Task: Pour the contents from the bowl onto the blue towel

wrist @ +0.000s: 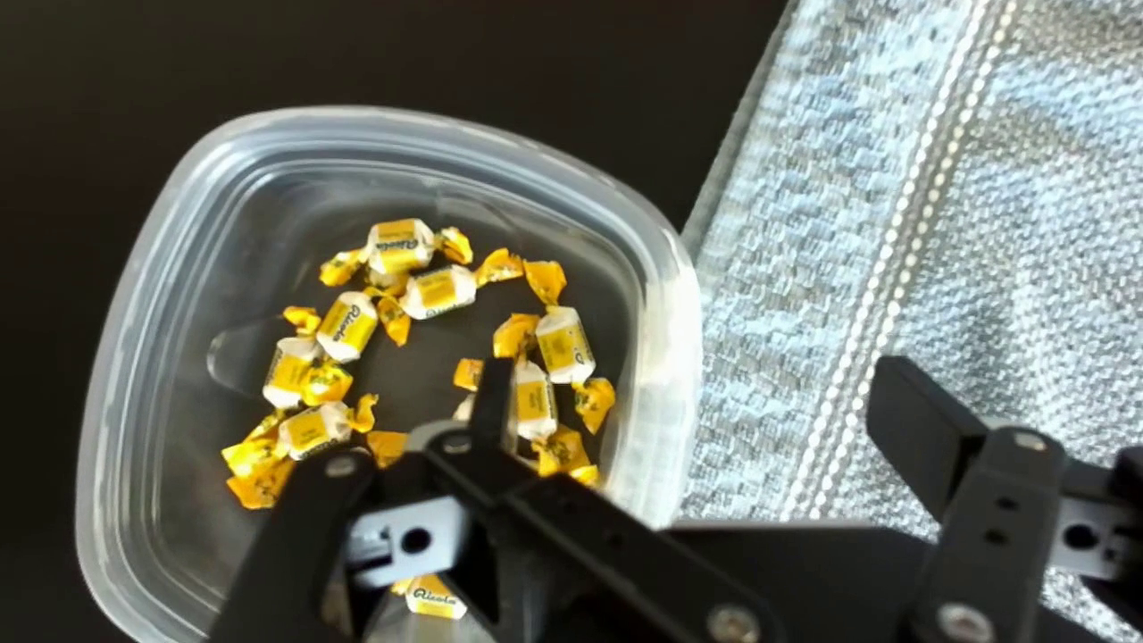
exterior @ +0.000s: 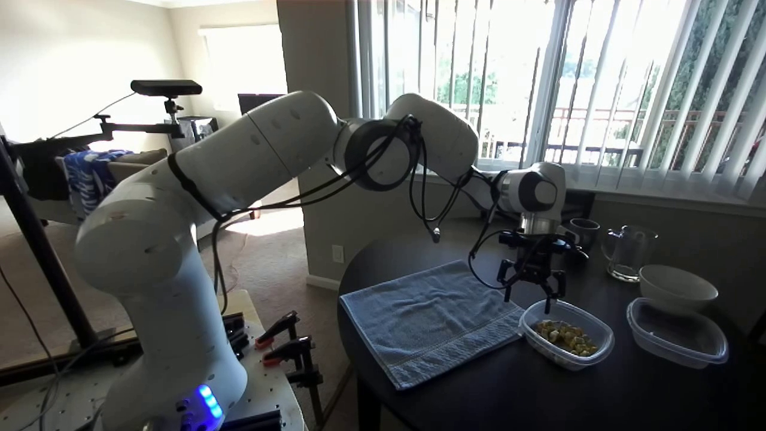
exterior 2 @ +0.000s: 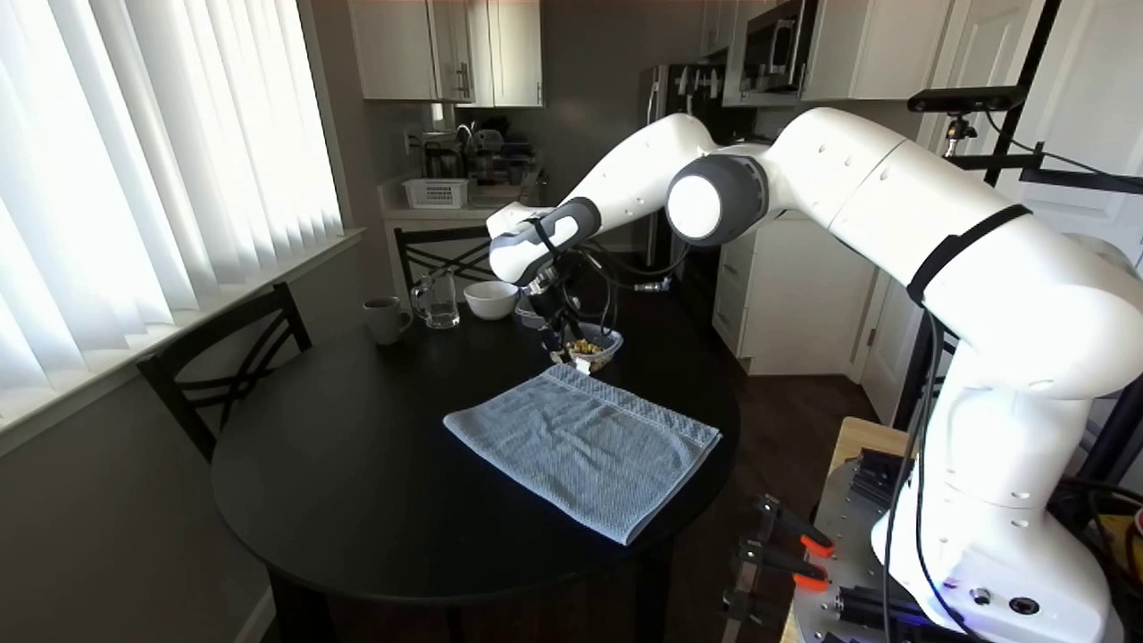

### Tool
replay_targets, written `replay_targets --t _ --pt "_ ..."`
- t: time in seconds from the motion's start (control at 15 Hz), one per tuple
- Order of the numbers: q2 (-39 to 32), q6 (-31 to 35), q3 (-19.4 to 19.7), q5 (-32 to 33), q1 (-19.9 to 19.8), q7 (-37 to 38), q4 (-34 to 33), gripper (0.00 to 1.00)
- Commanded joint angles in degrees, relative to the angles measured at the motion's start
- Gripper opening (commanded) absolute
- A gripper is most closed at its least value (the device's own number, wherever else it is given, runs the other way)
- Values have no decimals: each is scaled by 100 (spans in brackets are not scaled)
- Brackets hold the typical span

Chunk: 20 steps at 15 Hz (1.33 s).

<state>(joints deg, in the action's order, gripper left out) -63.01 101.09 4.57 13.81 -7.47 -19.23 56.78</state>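
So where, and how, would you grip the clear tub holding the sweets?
Probably by the rim on the side nearest the towel, coming straight down. The tub stands upright with its top open and its edge raised, so the open hand could straddle and close on that edge. Sweets lie close by inside, so a shallow grip seems safer.

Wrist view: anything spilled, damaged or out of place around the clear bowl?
Nothing stands out as spilled or damaged: the visible wrapped candies lie inside the bowl, none on the blue towel. The bowl overlaps the towel's edge here; whether they touch, I can't tell.
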Motion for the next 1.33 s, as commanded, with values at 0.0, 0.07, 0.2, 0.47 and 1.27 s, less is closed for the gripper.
replay_targets --t 0.0,0.07,0.2,0.47,1.27 --pt "-334 -318 -183 -233 -200 -388 -568 100" --pt "-419 -396 -221 -287 -236 -426 -689 100" --pt "-583 -562 -286 -421 -306 -520 -922 100" --pt "-851 -807 -352 -602 -396 -663 -1348 98" --pt "-1103 -1050 -499 -677 -510 -723 -1883 10"
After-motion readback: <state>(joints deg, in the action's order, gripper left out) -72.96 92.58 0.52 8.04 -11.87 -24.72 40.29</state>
